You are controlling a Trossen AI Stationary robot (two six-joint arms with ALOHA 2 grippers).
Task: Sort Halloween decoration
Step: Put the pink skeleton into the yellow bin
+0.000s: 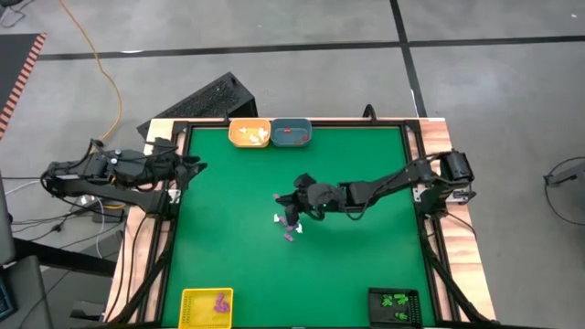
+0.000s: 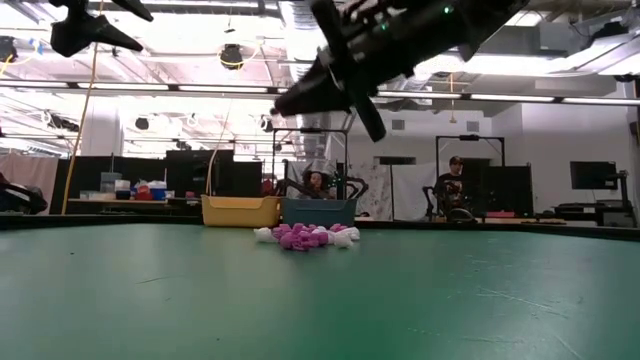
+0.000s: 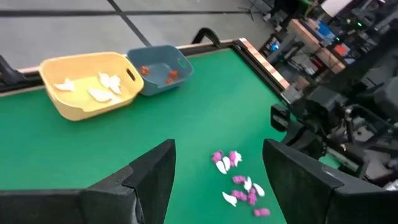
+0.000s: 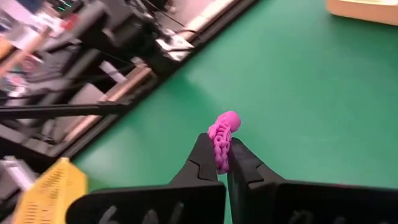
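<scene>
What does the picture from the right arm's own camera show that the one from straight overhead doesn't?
Only the right wrist view clearly shows what the right end effector holds: a purple trinket pinched between its two fingers.

Only the high view shows the whole layout: the left end effector waiting at the table's left edge, the orange tray and blue tray at the far edge, the black tray at the near right corner, and the pile of purple and white trinkets mid-table.

Both show the green table and the yellow tray.
</scene>
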